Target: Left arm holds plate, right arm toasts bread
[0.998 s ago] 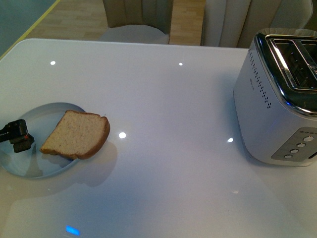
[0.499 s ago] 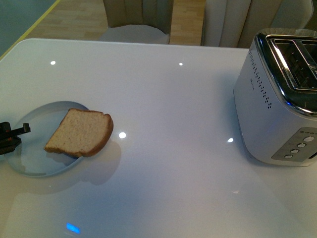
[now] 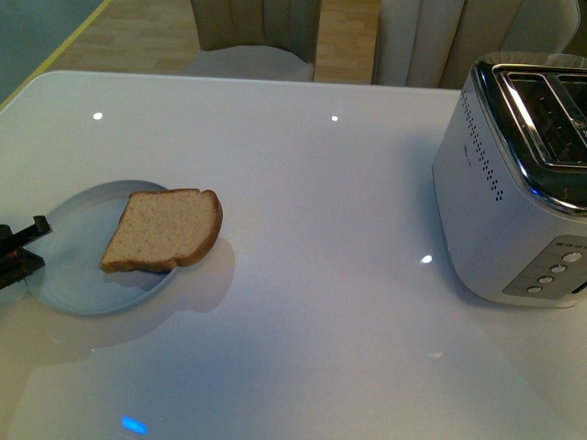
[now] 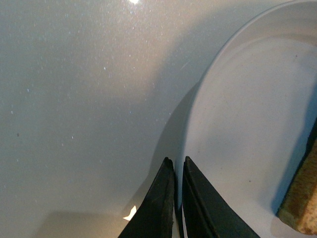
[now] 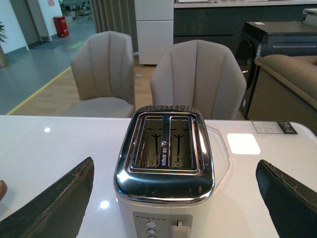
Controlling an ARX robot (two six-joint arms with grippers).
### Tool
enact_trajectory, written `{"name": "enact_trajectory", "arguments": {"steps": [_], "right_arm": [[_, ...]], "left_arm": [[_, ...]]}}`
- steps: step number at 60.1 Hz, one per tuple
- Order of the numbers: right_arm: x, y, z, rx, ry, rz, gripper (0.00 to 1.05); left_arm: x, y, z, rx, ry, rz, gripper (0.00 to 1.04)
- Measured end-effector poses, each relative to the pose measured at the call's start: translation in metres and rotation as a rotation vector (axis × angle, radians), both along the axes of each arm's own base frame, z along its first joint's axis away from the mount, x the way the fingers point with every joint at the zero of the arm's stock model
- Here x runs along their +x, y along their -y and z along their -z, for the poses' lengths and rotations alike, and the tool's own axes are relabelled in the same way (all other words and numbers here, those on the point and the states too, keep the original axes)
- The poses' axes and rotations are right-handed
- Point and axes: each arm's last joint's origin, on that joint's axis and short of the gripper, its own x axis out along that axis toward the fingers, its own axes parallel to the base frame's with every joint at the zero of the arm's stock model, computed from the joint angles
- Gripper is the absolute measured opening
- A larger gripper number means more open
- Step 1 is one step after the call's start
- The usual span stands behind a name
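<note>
The round, pale blue-grey plate (image 3: 78, 284) with a low rim is well apart from the toaster (image 3: 514, 183) on the white surface (image 3: 321, 202). The brown-crusted bread (image 3: 165, 229) lies on it, overhanging the rim nearest the toaster. The left claw (image 4: 174, 166) is clamped on the opposite rim. The right claw (image 5: 174, 163) gapes wide, facing the toaster.

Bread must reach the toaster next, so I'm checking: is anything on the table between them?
Nothing visible does. Between the bread and the toaster lies only bare white table with light glints; both toaster slots look empty.
</note>
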Motion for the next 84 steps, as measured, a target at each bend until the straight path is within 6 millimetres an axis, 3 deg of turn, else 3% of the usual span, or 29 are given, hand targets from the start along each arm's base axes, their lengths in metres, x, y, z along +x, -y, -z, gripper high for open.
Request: {"name": "enact_trajectory", "arguments": {"steps": [9,20,35,51,67,75,84], "right_arm": [[0.000,0.000,0.000,0.000,0.000,0.000,0.96],[0.000,0.000,0.000,0.000,0.000,0.000,0.96],[0.000,0.000,0.000,0.000,0.000,0.000,0.96],[0.000,0.000,0.000,0.000,0.000,0.000,0.96],[0.000,0.000,0.000,0.000,0.000,0.000,0.96],[0.000,0.000,0.000,0.000,0.000,0.000,0.96],[0.000,0.000,0.000,0.000,0.000,0.000,0.96]], "left_arm": [[-0.008,-0.004,-0.014,-0.039,0.023,-0.044,0.03],[-0.019,-0.009,-0.045,-0.070,0.079,-0.084,0.03],[-0.032,0.007,-0.106,-0.129,0.155,-0.062,0.03],[-0.042,0.046,-0.163,-0.146,0.192,0.026,0.03],[-0.049,0.093,-0.203,-0.188,0.193,0.091,0.03],[-0.054,0.128,-0.225,-0.223,0.210,0.137,0.03],[-0.058,0.154,-0.237,-0.257,0.208,0.165,0.03]]}}
